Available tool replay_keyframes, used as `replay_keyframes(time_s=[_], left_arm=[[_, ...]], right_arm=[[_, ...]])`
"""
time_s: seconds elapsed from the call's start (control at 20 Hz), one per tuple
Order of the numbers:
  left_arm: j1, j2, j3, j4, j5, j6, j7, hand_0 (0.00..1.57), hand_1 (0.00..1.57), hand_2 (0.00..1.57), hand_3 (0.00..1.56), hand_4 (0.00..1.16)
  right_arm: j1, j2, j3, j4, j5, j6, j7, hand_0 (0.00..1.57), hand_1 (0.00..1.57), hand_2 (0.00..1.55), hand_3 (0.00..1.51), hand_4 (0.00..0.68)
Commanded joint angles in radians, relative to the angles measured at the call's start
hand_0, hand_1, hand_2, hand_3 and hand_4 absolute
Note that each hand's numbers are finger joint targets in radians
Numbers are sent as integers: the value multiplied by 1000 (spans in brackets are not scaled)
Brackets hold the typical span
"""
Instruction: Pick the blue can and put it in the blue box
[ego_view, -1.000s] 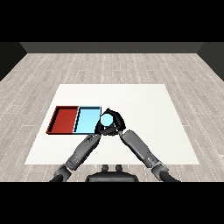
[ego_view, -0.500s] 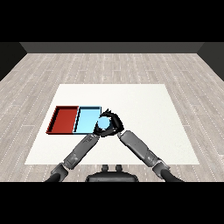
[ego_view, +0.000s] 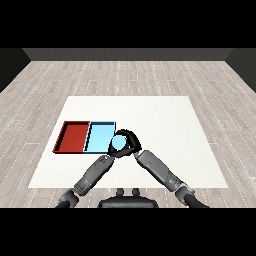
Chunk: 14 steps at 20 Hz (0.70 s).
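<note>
Right hand fingers: they are curling round the blue can (ego_view: 118, 143), the black fingers (ego_view: 131, 139) arching over its top and right side, so the right hand (ego_view: 129, 145) is grasping the can.
Blue can: it is sitting inside that grasp, its pale blue round face showing between the fingers; it is hanging at the right edge of the blue tray (ego_view: 100, 137), near that tray's front right corner. I cannot tell from here whether it is touching the tray or the table.
Left hand: the left hand (ego_view: 110, 152) is lying just below and left of the can, close against the right hand. Most of it is hiding behind the can and the other hand, so I cannot tell how it is set.
Right forearm: the grey right forearm (ego_view: 159, 170) is reaching in from the lower right, slanting up and left to the can.
Left forearm: the grey left forearm (ego_view: 92, 172) is coming in from the lower left, slanting up and right, so both arms are meeting in a point at the can.
Blue tray: it is lying on the white table (ego_view: 165, 120), left of the hands.
Red tray: the red tray (ego_view: 72, 136) is lying side by side with the blue one, touching it on its left.
Table: it is standing on a grey plank floor (ego_view: 130, 75).
</note>
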Motion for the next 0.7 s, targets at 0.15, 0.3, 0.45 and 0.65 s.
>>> replay_keyframes(time_s=[0.15, 0.3, 0.45, 0.65], left_arm=[[30, -39, 49, -14, 87, -105, -21, 1177, 1177, 1185, 1027, 627], [6, -39, 17, 7, 88, -9, 58, 1431, 1431, 1347, 1046, 659], [-35, -40, 25, 67, 135, -56, -3, 1571, 1571, 1544, 1473, 765], [-23, -40, 55, 53, 108, -82, -4, 1571, 1571, 1516, 1448, 1097]], right_arm=[[6, 27, -43, 24, -4, 39, -1, 1437, 1437, 1454, 1393, 580], [60, -1, -63, -42, -72, 73, 8, 1323, 1323, 1419, 1381, 515], [16, 35, -46, -50, -105, 37, 68, 1091, 1091, 1121, 798, 0], [27, 36, -79, -28, -46, 55, 65, 0, 0, 0, 0, 0]])
